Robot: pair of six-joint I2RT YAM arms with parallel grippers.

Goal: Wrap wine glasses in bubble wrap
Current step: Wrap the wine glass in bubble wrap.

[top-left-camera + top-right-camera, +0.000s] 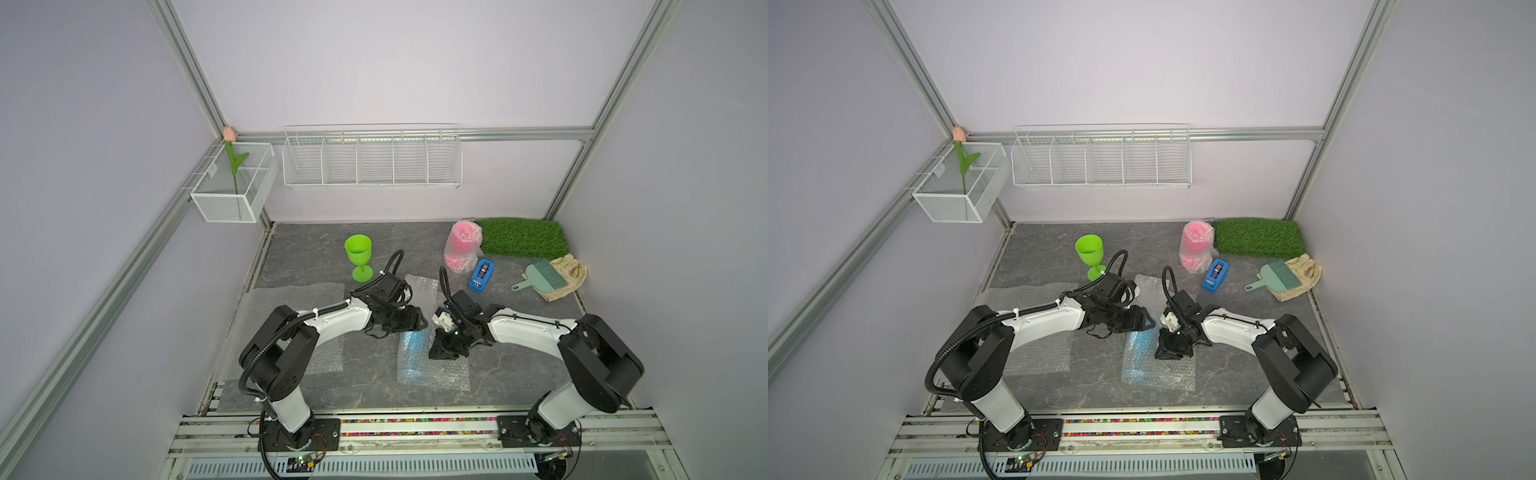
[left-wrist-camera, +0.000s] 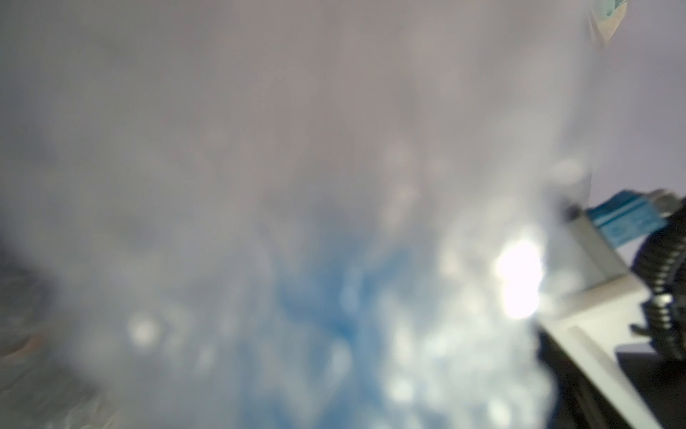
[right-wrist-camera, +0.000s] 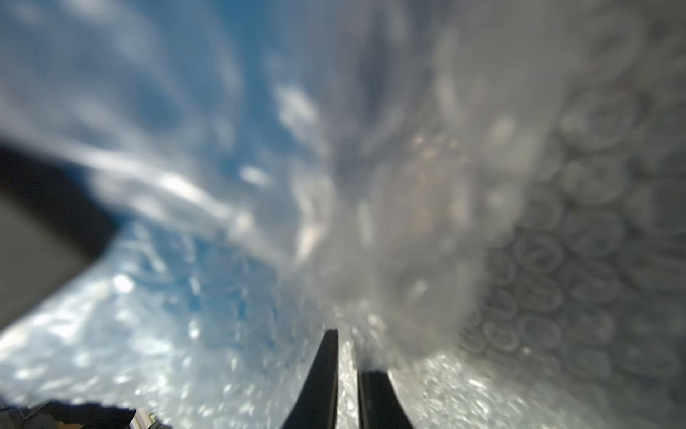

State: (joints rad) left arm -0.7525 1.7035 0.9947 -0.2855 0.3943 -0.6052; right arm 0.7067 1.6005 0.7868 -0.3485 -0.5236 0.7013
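r end effector (image 3: pixel 350 353) pinches wrap (image 1: pixel 451 376) beside blue goblet (image 1: pixel 412 347)

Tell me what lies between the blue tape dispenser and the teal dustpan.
Nothing. In both top views only bare grey tabletop separates the tape dispenser from the dustpan.

I count three goblets (image 1: pixel 358 253) (image 1: pixel 460 243) (image 1: pixel 411 353), at least three wrap sheets (image 1: pixel 291 307) (image 1: pixel 457 262) (image 1: pixel 453 374), two baskets (image 1: pixel 226 205) (image 1: pixel 372 170), one tape dispenser (image 1: pixel 481 276), one brush (image 1: pixel 540 276), one mat (image 1: pixel 521 237), one tulip (image 1: pixel 230 134).
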